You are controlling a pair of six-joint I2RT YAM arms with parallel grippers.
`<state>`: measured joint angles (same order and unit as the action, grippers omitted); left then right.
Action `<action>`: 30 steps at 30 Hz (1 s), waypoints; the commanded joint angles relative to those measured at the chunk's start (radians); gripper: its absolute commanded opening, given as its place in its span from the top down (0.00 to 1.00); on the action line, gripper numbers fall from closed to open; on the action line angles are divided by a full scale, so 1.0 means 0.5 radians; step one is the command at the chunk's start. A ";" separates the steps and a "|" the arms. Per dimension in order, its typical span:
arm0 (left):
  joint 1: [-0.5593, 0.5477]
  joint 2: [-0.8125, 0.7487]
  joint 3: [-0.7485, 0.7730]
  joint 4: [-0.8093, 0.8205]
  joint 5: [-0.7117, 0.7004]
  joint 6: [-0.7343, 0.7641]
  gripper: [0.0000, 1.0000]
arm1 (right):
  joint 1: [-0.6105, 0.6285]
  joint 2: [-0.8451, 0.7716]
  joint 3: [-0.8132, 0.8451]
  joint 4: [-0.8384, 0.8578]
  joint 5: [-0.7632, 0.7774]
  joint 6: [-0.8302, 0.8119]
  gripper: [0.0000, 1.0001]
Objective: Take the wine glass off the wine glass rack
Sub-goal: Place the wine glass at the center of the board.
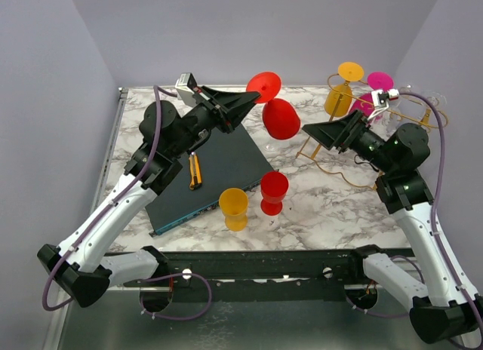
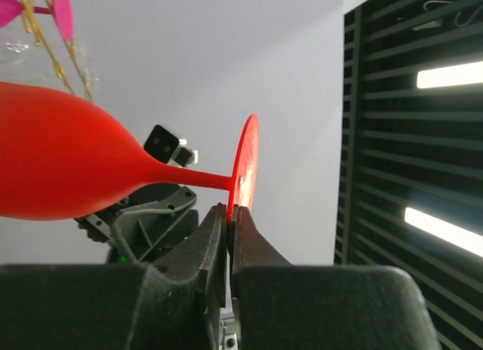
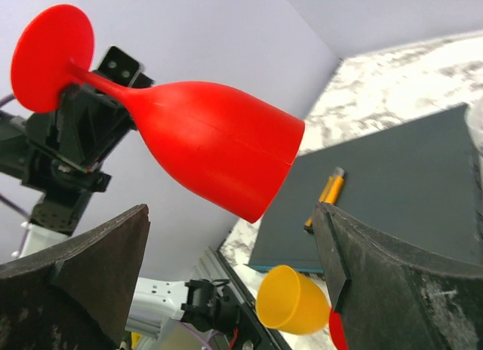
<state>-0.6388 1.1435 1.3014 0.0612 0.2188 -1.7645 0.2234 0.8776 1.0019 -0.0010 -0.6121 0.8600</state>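
A red wine glass hangs in the air on its side above the table's middle, its foot toward the back left. My left gripper is shut on the rim of that foot; the left wrist view shows the disc pinched between the jaws of my left gripper. My right gripper stands open just right of the bowl, apart from it. From the right wrist, the bowl floats above the wide gap of my right gripper. The gold wire wine glass rack stands at the back right.
A yellow glass and a pink glass hang upside down on the rack. A yellow glass and a red one stand on the marble near the front. A yellow utility knife lies on a dark mat.
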 commanded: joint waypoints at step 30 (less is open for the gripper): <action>0.001 -0.089 -0.084 0.649 0.011 -0.526 1.00 | 0.196 0.467 0.117 1.684 -0.393 0.731 0.20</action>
<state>-0.6388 1.1145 1.2739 0.3122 0.2001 -1.9797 0.3031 1.0985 1.0210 0.7780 -0.8017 1.2137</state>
